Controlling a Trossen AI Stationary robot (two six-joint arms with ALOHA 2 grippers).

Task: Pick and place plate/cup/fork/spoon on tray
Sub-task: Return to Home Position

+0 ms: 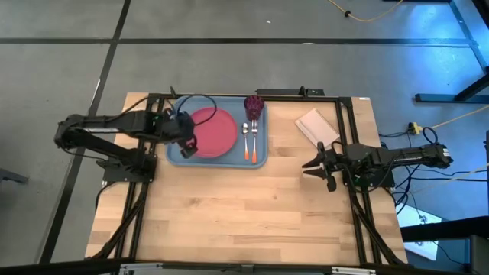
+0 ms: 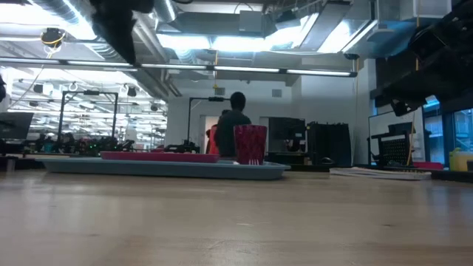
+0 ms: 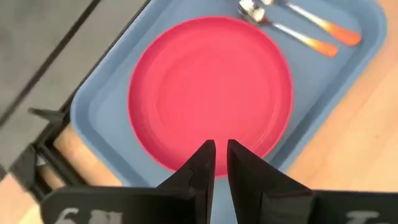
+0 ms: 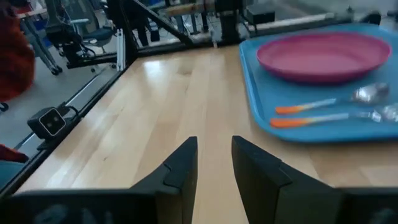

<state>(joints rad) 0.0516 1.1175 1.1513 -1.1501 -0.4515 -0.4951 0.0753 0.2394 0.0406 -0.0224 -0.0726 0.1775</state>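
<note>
The light-blue tray [image 1: 260, 156] lies at the table's far middle. The pinkish-red plate [image 1: 212, 131] lies flat on its left half. The maroon cup [image 1: 254, 105] stands upright in the tray's far right corner and also shows in the low view [image 2: 250, 144]. The spoon [image 1: 246, 142] and fork [image 1: 254, 139] lie side by side on the tray right of the plate, orange handles toward the near edge. My left gripper [image 3: 221, 155] hovers above the plate's near left rim, its fingers nearly together and empty. My right gripper [image 4: 214, 152] is slightly open and empty, well above the table's right side.
A pale notebook lies on the wood right of the tray. Black frame rails [image 1: 348, 137] run along the table's sides. Bare wood [image 1: 237, 214] fills the near half. A person [image 2: 235, 118] stands in the room behind the table.
</note>
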